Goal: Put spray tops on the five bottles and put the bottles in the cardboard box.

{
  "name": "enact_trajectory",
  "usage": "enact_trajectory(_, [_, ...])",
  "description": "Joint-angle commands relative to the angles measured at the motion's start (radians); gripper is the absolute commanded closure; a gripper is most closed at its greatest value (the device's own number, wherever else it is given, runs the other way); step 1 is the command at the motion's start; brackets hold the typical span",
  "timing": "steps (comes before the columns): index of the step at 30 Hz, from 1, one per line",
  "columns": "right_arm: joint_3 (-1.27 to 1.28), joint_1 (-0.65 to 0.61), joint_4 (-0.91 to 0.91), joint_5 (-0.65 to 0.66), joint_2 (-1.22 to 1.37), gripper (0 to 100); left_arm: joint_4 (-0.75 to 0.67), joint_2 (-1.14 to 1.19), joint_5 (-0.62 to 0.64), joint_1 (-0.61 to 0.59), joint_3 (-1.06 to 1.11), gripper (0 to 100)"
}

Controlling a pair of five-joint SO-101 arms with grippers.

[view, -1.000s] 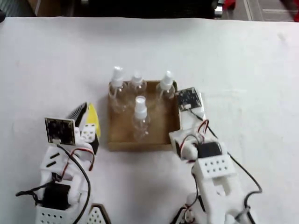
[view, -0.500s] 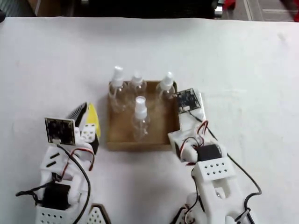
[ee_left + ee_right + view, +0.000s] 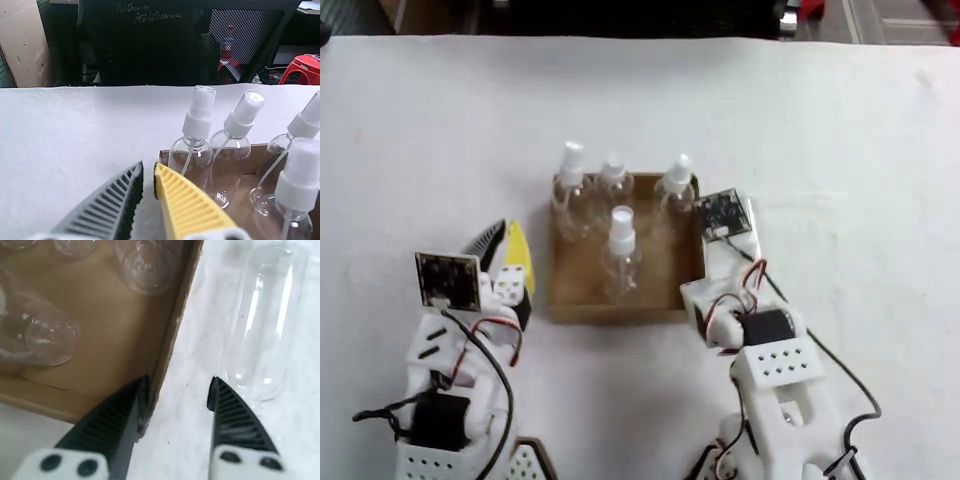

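Where the high view looks down on the white-covered table (image 3: pixel 840 130), the cardboard box (image 3: pixel 578 292) sits at the centre. Four clear spray bottles stand in it, each with a white spray top. Three line the 12 o'clock wall, at 11 (image 3: pixel 570 190), 12 (image 3: pixel 613 180) and 1 o'clock (image 3: pixel 675 185), and one (image 3: pixel 621 255) stands near the middle. The left gripper (image 3: pixel 507 228) lies at the box's 9 o'clock, just beside the wall. The right arm (image 3: pixel 770 350) comes in from 5 o'clock, with its wrist by the 3 o'clock wall.

In the left wrist view, the left gripper's grey and yellow fingers are nearly closed, with only a thin slit between the tips and nothing held. The box corner and the capped bottles stand just ahead of it, and a black mesh chair (image 3: pixel 165 40) sits beyond the table.

In the right wrist view, the right gripper (image 3: pixel 177 387) is spread wide and empty. One black finger is at the box wall and the other is over the cover. A fifth bottle (image 3: pixel 262 315) lies on its side just outside the box, along the wall, untouched. Whether it has a top cannot be told
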Motion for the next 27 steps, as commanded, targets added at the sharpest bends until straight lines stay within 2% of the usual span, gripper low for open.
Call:
enact_trajectory(1, [-0.034, -0.001, -0.008, -0.011, -0.004, 82.2, -0.029, -0.015, 0.003, 0.018, -0.006, 95])
enact_trajectory(13, [-0.058, 0.048, 0.087, -0.011, -0.153, 77.2, -0.028, -0.015, 0.009, 0.010, -0.009, 95])
enact_trajectory(18, [-0.095, 0.059, 0.140, -0.011, -0.269, 77.6, -0.021, -0.015, 0.012, 0.016, -0.009, 85])
enact_trajectory(21, [-0.152, 0.068, 0.211, -0.011, -0.346, 77.6, -0.021, -0.015, 0.012, 0.016, -0.011, 85])
enact_trajectory(25, [-0.259, 0.205, 0.243, -0.006, -0.410, 80.7, -0.023, -0.015, 0.012, 0.007, -0.031, 85])
enact_trajectory(27, [-0.308, 0.297, 0.245, 0.040, -0.392, 82.2, -0.002, -0.015, 0.017, -0.002, -0.057, 85])
